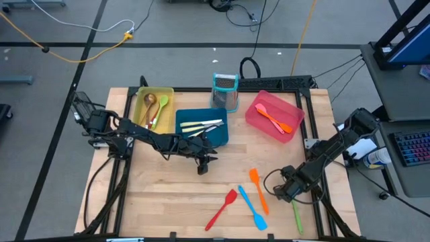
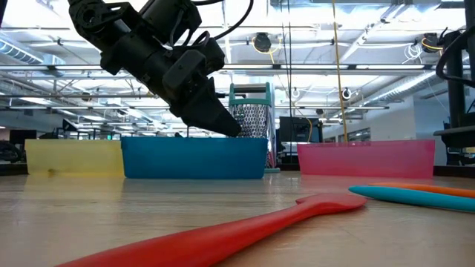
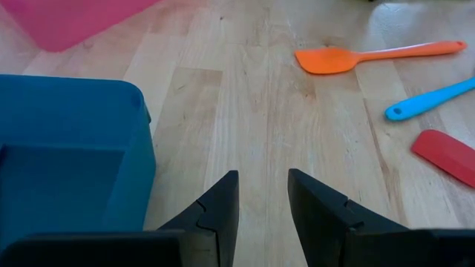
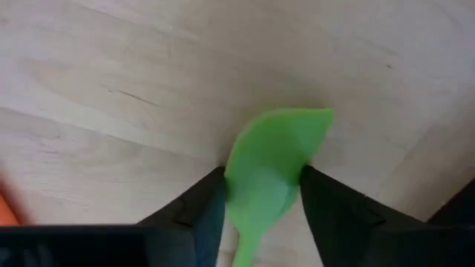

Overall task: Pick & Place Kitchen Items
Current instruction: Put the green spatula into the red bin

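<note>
The right gripper (image 4: 256,196) straddled the green spatula (image 4: 271,170), jaws spread either side, seemingly mid-grasp; next, a firm pinch and lift (left gripper (image 3: 263,204) waited, parted, empty).

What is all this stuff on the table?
Yellow tray: one, back left; holds spoons, red, wooden and green.
Blue tray: one, middle; holds cream knives.
Pink tray: one, back right; holds pink and orange utensils.
Grater: one, metal, teal top, behind blue tray.
Loose spatulas: orange, blue, red, front.
Green spatula: one, front right, between right gripper's fingers.
Left gripper: open, empty, in front of blue tray.
Right gripper: straddling green spatula.
</note>
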Motion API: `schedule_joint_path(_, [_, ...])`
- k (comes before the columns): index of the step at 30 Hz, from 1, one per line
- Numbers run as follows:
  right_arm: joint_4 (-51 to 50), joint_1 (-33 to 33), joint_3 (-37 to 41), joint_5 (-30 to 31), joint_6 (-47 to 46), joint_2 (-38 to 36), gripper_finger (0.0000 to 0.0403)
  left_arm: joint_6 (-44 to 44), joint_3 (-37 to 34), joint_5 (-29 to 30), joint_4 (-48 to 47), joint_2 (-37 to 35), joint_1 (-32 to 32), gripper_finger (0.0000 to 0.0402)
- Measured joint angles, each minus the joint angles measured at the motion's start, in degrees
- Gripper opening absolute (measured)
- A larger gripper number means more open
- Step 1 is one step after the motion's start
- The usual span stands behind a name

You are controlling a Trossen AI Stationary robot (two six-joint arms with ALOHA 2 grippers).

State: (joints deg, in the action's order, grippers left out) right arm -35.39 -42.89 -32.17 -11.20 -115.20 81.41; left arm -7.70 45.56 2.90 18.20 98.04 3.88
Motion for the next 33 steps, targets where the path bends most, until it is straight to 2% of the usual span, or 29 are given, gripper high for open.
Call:
schedule_joint_path(4, [0.66, 0.09, 1.23, -2.59, -0.71, -0.09, 0.0112, 0.0, 0.0, 0.0, 0.0, 0.0, 0.01, 0.012])
schedule_joint_path(8, [0.56, 0.11, 1.31, -3.08, 0.62, -0.48, 0.0089, 0.0, 0.0, 0.0, 0.0, 0.0, 0.01, 0.012])
schedule_joint_path(14, [0.68, 0.09, 1.31, -2.56, 0.78, -3.22, 0.0085, -0.02, 0.0, -0.01, 0.0, 0.0, 0.0, 0.012])
schedule_joint_path(21, [0.53, -0.04, 1.31, 3.57, 0.33, -8.72, 0.0085, -0.02, 0.0, 0.0, 0.02, 0.0, 0.0, 0.012])
schedule_joint_path(33, [2.13, 0.07, 1.31, 2.85, 8.83, -9.85, 0.0084, -1.07, 0.0, 0.0, 0.02, 0.0, 0.0, 0.012])
